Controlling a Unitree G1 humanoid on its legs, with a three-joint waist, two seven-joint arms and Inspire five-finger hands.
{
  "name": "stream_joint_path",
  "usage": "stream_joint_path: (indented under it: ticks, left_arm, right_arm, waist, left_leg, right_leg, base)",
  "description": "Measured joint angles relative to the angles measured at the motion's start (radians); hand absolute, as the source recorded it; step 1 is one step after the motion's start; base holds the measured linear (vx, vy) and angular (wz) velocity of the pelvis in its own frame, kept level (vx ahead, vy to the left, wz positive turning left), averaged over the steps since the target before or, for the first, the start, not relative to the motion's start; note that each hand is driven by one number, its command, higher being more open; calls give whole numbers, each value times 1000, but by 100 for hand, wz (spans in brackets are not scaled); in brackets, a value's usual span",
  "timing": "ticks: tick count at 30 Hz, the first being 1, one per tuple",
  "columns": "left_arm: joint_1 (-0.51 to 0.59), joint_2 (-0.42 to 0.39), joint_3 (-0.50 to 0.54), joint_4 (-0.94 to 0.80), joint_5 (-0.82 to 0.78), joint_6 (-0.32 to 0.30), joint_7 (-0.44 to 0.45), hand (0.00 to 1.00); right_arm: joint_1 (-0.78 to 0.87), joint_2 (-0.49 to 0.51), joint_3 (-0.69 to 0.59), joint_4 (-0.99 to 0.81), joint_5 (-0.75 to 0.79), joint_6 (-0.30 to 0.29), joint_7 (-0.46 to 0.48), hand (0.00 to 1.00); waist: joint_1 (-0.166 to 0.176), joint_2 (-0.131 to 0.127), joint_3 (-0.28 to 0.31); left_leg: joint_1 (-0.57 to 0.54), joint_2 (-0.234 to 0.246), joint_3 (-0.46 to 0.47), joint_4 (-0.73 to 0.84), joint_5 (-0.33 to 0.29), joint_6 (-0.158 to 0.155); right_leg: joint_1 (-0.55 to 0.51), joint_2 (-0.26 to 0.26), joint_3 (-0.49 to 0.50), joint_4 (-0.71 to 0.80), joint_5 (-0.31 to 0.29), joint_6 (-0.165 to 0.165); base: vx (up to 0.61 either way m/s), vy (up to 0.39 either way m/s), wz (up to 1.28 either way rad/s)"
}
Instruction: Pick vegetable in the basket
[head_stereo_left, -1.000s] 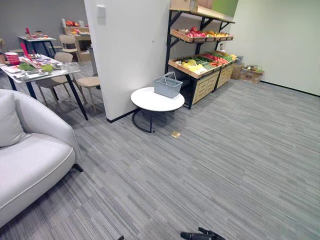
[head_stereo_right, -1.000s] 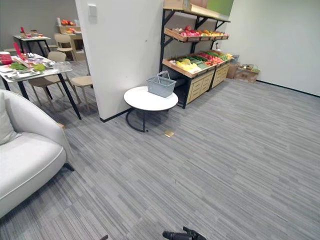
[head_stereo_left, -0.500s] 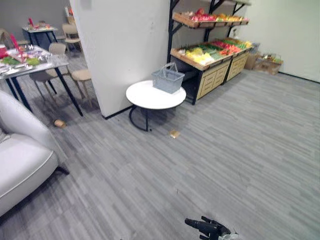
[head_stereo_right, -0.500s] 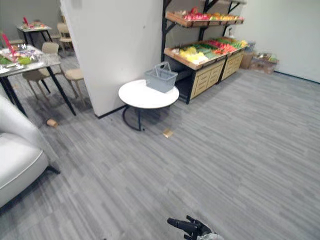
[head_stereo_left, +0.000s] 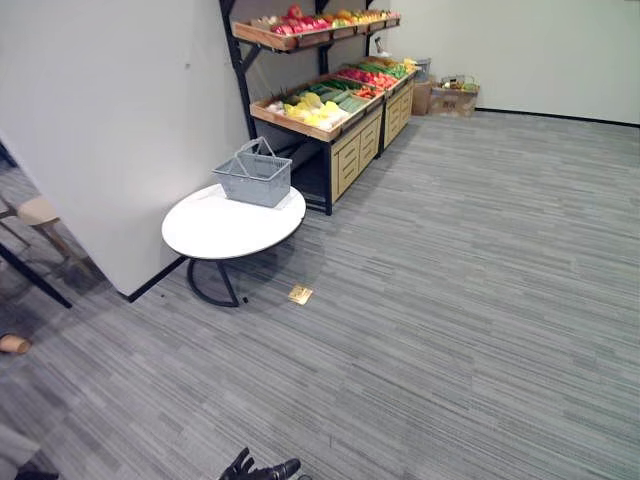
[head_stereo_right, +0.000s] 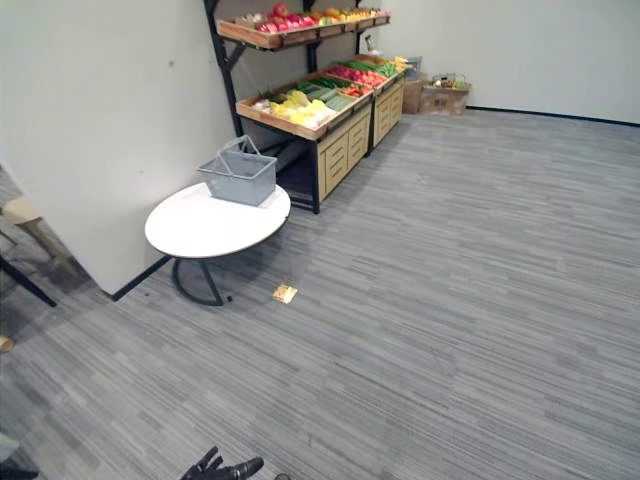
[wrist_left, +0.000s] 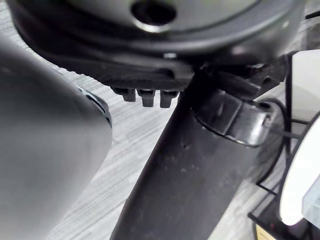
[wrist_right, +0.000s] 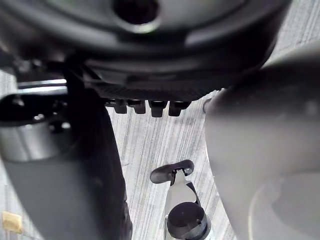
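A grey wire basket (head_stereo_left: 254, 178) with its handle up stands at the back of a round white table (head_stereo_left: 215, 228), far ahead on the left. Just behind it a black-framed rack holds wooden crates of vegetables (head_stereo_left: 315, 105), yellow, green and red, with more produce on the upper shelf (head_stereo_left: 300, 25). The basket looks empty. My left hand (wrist_left: 150, 65) and right hand (wrist_right: 145, 85) hang low over the grey floor, each with a short relaxed row of fingers and nothing in it.
A white wall (head_stereo_left: 110, 120) juts out left of the table. A small brass plate (head_stereo_left: 300, 294) is set in the carpet in front of it. Cardboard boxes (head_stereo_left: 452, 98) sit at the far end of the rack. Grey carpet stretches wide to the right.
The whole picture has shifted: the camera has swung right and moved closer, so the sofa and dining table have left the view. Table, basket and rack stand as before.
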Motion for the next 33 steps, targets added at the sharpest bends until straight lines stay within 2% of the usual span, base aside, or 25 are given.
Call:
stream_joint_path:
  ticks: [1,2,3,4,5,7,8,9,11,12,15,16,17,19,20,21,22,23,24,26,27,29,30,31,33]
  left_arm:
    - [-1,15,4,9,0,2,0,100]
    - [6,20,36,8,-6,8,-1,100]
    - [14,20,40,8,-7,9,2,100]
    - [41,6,32,4,-6,8,6,100]
    - [47,19,33,11,-15,13,4,100]
    - [58,29,33,25,-18,9,3,100]
    - [56,36,31,32,-18,8,1,100]
    - [53,37,29,37,-18,8,1,100]
    - [54,36,25,38,-18,8,3,100]
    - [55,41,-2,42,-18,9,14,100]
    - [52,39,-36,43,-19,13,24,100]
    - [47,35,-46,44,-19,24,26,100]
    - [41,31,-48,44,-21,30,25,100]
    - [27,29,-48,44,-21,32,19,100]
    - [22,30,-48,43,-21,31,12,100]
    - [18,42,-46,44,-21,31,-11,100]
    - [19,43,-46,47,-21,31,-11,100]
    - [20,43,-44,58,-22,33,-10,100]
    - [15,33,-45,58,-22,32,-21,100]
    - [2,6,-41,55,-22,32,-32,100]
    - [6,-4,-28,52,-23,34,-32,100]
    - [13,-13,-22,45,-23,33,-29,100]
    - [7,-14,-14,40,-24,32,-30,100]
    - [4,-16,-3,35,-26,31,-32,100]
    - [1,-19,19,25,-46,18,-32,100]
  right_arm:
    - [0,0,3,6,-1,5,-1,100]
    - [0,9,11,1,2,9,0,100]
    - [7,7,11,3,2,11,3,100]
    - [26,-10,7,4,2,15,6,100]
    - [42,8,-6,1,1,8,-2,100]
    - [57,11,-22,-9,4,5,-1,100]
    - [61,12,-35,-22,9,2,0,100]
    - [61,9,-54,-38,14,-5,-1,100]
    - [59,-4,-68,-48,32,-22,-3,100]
    - [59,-13,-101,-51,42,-28,-1,100]
    - [56,-20,-133,-54,41,-46,8,100]
    - [56,-25,-133,-55,41,-57,12,100]
    - [55,-22,-132,-54,44,-62,18,100]
    - [58,-10,-114,-38,41,-41,23,100]
    - [59,-5,-122,-35,45,-29,30,100]
    - [53,8,-142,-41,60,-24,48,100]
    - [51,10,-142,-43,64,-24,50,100]
    - [47,6,-150,-42,65,-18,54,100]
    - [46,3,-165,-40,63,-14,57,100]
    - [42,-21,-177,-35,64,8,50,100]
    - [40,-25,-176,-34,62,25,32,100]
    - [42,-31,-172,-31,61,33,27,100]
    - [42,-35,-169,-33,62,33,26,100]
    - [43,-40,-168,-29,62,33,22,100]
    - [47,-44,-167,-1,64,29,5,100]
  waist:
    - [2,1,8]
    - [14,5,18]
    - [11,-7,5]
    - [5,13,-18]
    - [6,-12,-32]
    - [1,-42,-65]
    - [-8,-59,-74]
    - [-15,-64,-74]
    - [-19,-54,-57]
    - [-22,-42,-48]
    - [-32,-20,-34]
    - [-38,-4,-26]
    - [-51,5,-24]
    - [-70,1,-19]
    - [-71,-12,-16]
    - [-78,-39,0]
    - [-80,-41,2]
    - [-86,-27,5]
    - [-85,0,10]
    - [-84,44,17]
    - [-79,54,14]
    - [-78,64,3]
    - [-82,76,0]
    - [-81,80,4]
    - [-77,78,12]
  left_leg:
    - [-13,33,27,101,-34,16]
    - [-37,32,66,188,-89,2]
    - [-10,3,65,93,-74,11]
    - [60,-12,68,-58,19,104]
    - [98,-51,84,-65,6,83]
    - [156,-110,90,-94,-56,79]
    - [184,-150,89,-107,-81,91]
    - [210,-175,84,-107,-106,98]
    - [273,-182,78,-122,-130,93]
    - [351,-180,62,-160,-146,89]
    - [440,-145,48,-208,-167,69]
    - [464,-110,43,-209,-189,55]
    - [477,-77,29,-209,-205,43]
    - [487,-37,0,-212,-235,19]
    - [487,-41,-3,-214,-243,12]
    - [510,-51,-5,-213,-266,-24]
    - [522,-48,-6,-213,-269,-30]
    - [564,-13,-12,-205,-290,-65]
    - [579,26,-28,-169,-293,-78]
    - [587,93,-39,-71,-287,-91]
    - [583,123,-40,22,-266,-123]
    - [531,168,-43,220,-208,-142]
    - [447,214,-39,403,-129,-132]
    - [386,250,-28,539,-135,-127]
    - [307,280,9,682,-224,-116]
  right_leg:
    - [20,8,19,7,51,28]
    - [45,3,41,44,85,33]
    - [49,-14,41,76,81,37]
    - [44,-14,44,175,68,54]
    - [29,-62,45,267,49,66]
    - [-51,-131,59,499,52,77]
    - [-116,-189,61,668,93,102]
    - [-186,-234,50,823,114,95]
    - [-237,-262,17,948,74,64]
    - [-278,-266,-33,986,-12,49]
    - [-370,-221,-119,892,-144,35]
    - [-419,-175,-156,767,-163,33]
    - [-472,-123,-166,601,-147,43]
    - [-550,-55,-129,258,-2,75]
    - [-585,-60,-107,203,33,94]
    - [-641,-75,-70,125,121,108]
    - [-641,-75,-68,118,147,100]
    - [-611,-57,-79,134,256,53]
    - [-592,-37,-98,177,275,4]
    - [-548,6,-127,239,220,-84]
    - [-526,21,-133,290,155,-101]
    - [-486,52,-131,311,85,-111]
    - [-439,84,-128,268,66,-118]
    - [-390,109,-126,222,65,-120]
    - [-268,127,-117,137,67,-115]
  base:
    - [395,172,-6]
    - [367,217,-8]
    - [298,301,-17]
    - [191,279,-3]
    - [275,304,-12]
    - [285,183,-3]
    - [382,171,10]
    - [390,160,13]
    - [306,104,0]
    - [277,76,-1]
    - [345,36,9]
    - [339,-46,19]
    - [337,-97,36]
    - [364,-151,42]
    - [534,-261,23]
    - [391,-194,10]
    - [551,-282,12]
    - [496,-276,31]
    - [619,-351,44]
    - [622,-333,40]
    - [732,-342,13]
    - [603,-267,-11]
    - [475,-208,-12]
    - [461,-195,-5]
    - [395,-100,-6]
